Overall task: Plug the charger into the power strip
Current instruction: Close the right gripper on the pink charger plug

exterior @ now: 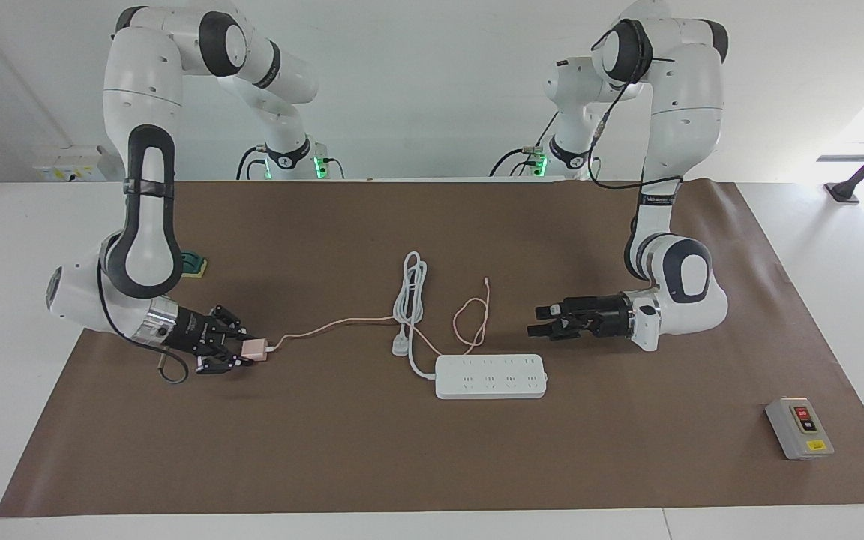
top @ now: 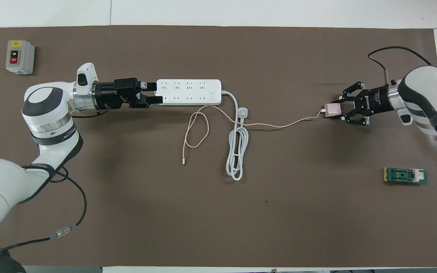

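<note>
The charger [top: 332, 110] is clamped in the right gripper [top: 338, 110], well apart from the strip [top: 188, 92], toward the right arm's end. The strip's end is straddled from above by the spread left gripper [top: 153, 93].

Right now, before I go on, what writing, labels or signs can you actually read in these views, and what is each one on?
"ON": upper button of the grey switch box, overhead view.
"OFF": red button below it on that box.
Yellow sticker on that box: too small to read.
Band on the left arm, lettering: too blurred to read.
Print on the right gripper: too small to read.
Power strip, charger: no readable text.
</note>
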Action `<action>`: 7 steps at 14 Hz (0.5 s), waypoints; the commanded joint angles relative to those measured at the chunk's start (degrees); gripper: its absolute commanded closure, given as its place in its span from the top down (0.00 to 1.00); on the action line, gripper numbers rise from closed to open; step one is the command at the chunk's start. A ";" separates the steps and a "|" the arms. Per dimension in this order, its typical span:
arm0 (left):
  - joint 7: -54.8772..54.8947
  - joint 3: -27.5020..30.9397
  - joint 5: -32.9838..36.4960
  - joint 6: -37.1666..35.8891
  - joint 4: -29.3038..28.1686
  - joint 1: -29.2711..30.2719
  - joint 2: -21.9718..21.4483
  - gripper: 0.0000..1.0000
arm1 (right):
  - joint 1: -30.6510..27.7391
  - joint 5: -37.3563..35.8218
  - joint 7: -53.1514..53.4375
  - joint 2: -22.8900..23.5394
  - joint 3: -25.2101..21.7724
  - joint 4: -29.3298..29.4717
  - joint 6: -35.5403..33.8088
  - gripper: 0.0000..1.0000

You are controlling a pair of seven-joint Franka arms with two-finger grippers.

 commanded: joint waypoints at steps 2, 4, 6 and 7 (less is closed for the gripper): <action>4.22 0.04 -1.65 -2.07 -0.46 0.35 -0.19 1.00 | 0.05 1.57 0.30 -0.50 0.62 -0.01 0.53 0.00; 5.88 0.13 -2.44 -2.44 -0.46 0.36 -0.10 1.00 | 0.14 1.31 1.97 -0.85 1.06 3.75 -3.67 0.00; 6.16 0.13 -2.53 -3.40 -0.63 0.97 -0.02 1.00 | 3.11 1.30 5.38 -2.78 1.06 6.93 -6.24 0.00; 6.16 0.13 -2.53 -4.01 -0.54 1.49 0.16 1.00 | 4.69 1.30 8.45 -3.31 1.06 8.25 -6.60 0.00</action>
